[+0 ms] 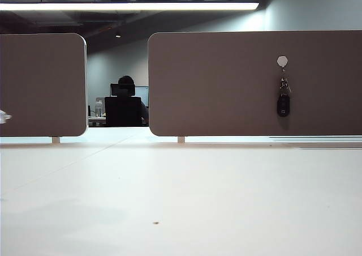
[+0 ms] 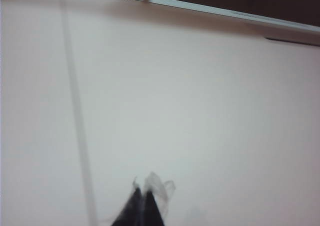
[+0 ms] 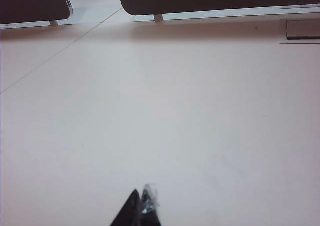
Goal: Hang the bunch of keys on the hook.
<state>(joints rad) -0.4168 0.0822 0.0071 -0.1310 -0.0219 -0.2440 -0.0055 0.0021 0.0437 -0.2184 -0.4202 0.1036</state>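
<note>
In the exterior view the bunch of keys hangs from the hook, a small white pad high on the brown-grey partition panel; its black fob dangles lowest. Neither arm shows in that view, apart from a small pale object at the left edge that I cannot identify. My left gripper is shut over bare white table, holding nothing, with clear tape on its tips. My right gripper is shut too, empty, above the table and far back from the panel.
A second partition panel stands at the left with a gap between the two. Through the gap a person sits in a dark chair in the background. A small dark speck lies on the white table.
</note>
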